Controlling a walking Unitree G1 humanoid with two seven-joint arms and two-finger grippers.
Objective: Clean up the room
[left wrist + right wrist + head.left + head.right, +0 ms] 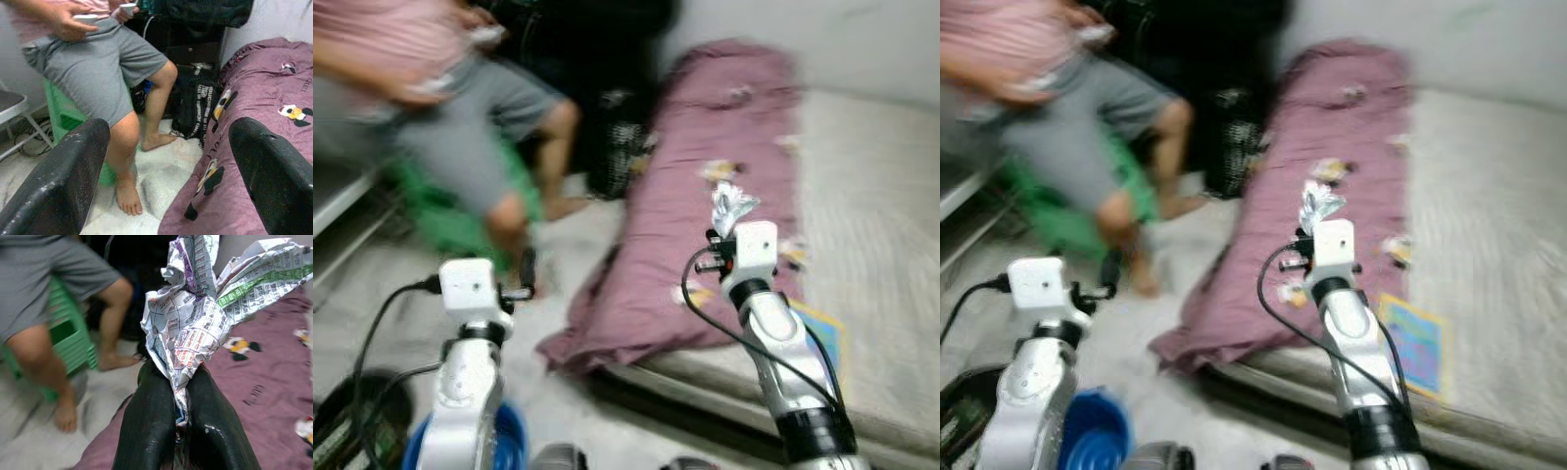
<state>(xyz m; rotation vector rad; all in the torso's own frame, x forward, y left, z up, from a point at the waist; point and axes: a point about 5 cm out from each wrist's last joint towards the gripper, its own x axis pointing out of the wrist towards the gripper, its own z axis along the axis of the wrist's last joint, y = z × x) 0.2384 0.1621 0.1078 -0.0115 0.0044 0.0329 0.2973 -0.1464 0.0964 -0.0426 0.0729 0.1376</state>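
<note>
My right gripper [182, 382] is shut on a crumpled printed paper [205, 313], held up over the purple blanket [705, 196] on the bed. From the head views the crumpled paper [731, 208] sticks up above the right wrist [752, 250]. My left gripper [166, 171] is open with nothing between its fingers [54, 181], raised over the floor to the left of the bed; its wrist [470, 286] is low on the left.
A person [450, 108] in grey shorts sits on a green stool [440, 211] at the left, bare feet on the floor. A black bag [195, 105] stands by the bed's head. A blue bucket [509, 441] is below my left arm. Cartoon figures are printed on the blanket.
</note>
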